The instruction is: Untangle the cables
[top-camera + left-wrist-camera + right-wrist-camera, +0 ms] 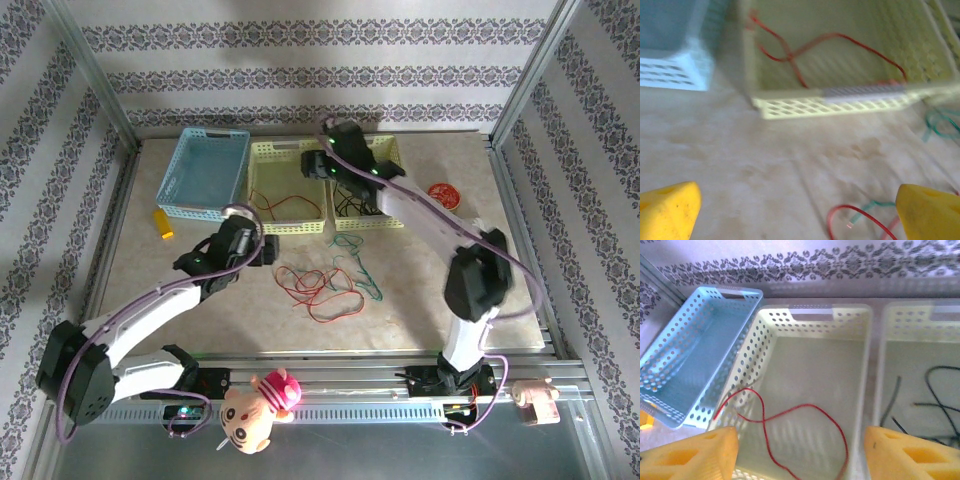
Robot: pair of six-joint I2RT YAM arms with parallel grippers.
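Your left claw [799, 212] and right claw [800, 452] gape released; three baskets [290, 228] line the far edge of the surface [420, 290], cables [318, 283] tangled centrally.

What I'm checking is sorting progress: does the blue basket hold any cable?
No, the blue basket has a bare floor; the red cable lies in the cream basket beside it.

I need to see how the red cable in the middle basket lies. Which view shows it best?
The right wrist view: the red cable lies sharp and close on the basket floor, its crossing plain. The left wrist view shows it blurred, beyond the near wall. The top view shows it small.
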